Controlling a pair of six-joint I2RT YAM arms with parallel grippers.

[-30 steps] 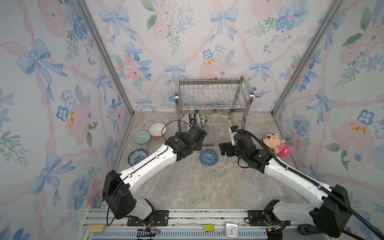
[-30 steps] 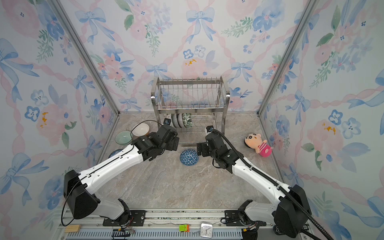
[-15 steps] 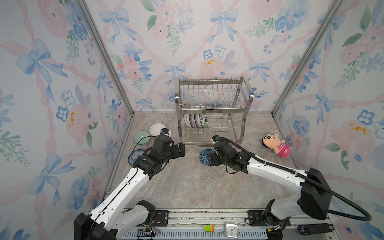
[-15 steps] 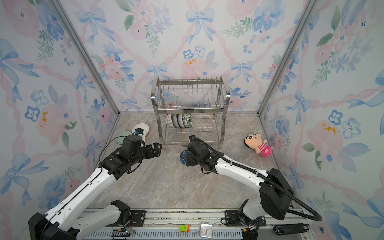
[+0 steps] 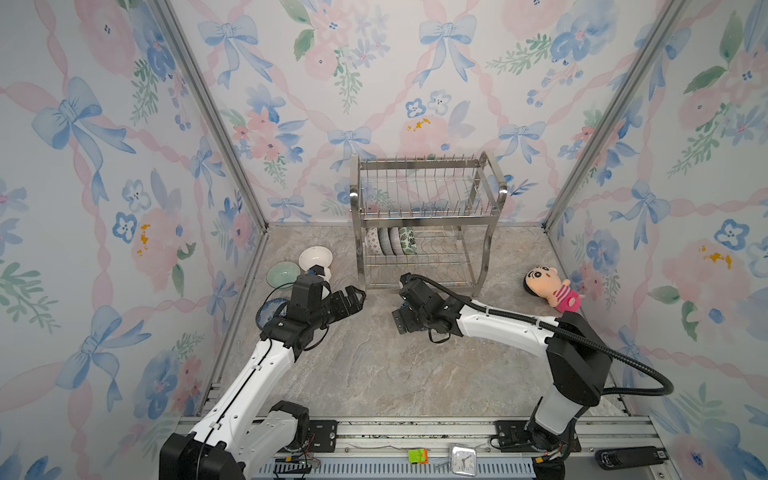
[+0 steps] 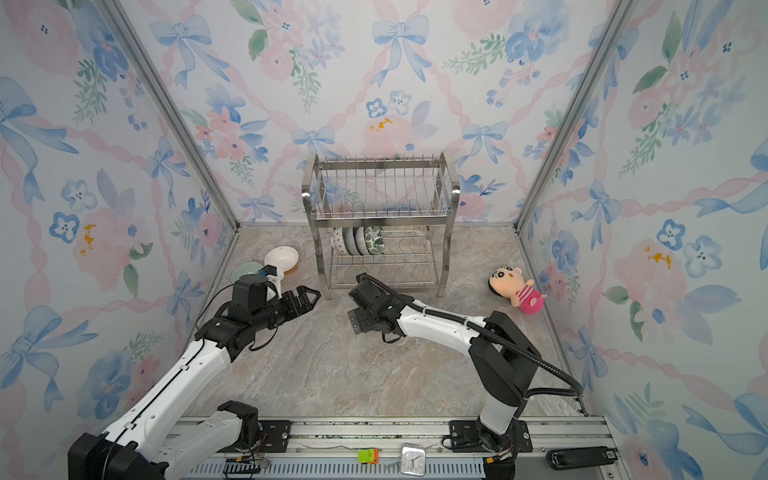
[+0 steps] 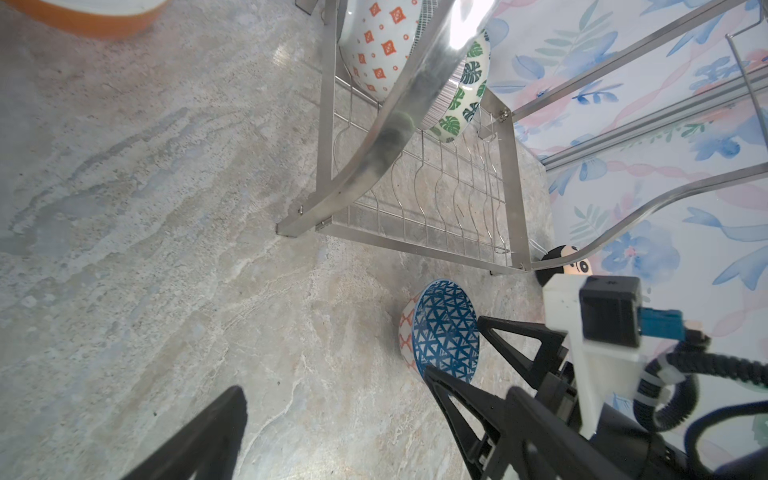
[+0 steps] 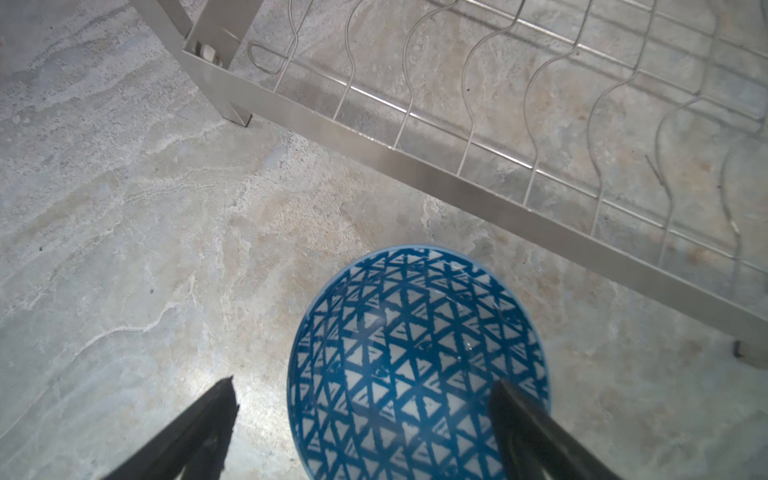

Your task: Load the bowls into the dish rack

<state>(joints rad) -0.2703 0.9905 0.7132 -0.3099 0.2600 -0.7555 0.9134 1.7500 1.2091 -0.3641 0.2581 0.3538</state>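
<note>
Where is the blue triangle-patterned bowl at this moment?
In the right wrist view the blue triangle-patterned bowl sits on the table just before the front rail of the dish rack, beneath the open right pincer.

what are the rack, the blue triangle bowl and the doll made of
Rack: polished steel by the look, mirror-bright tubes and thin bent wires.
Blue bowl: likely glazed ceramic, glossy highlights over a painted triangle pattern.
Doll: soft plush fabric, matte and fuzzy-edged, probably stuffed.
</note>
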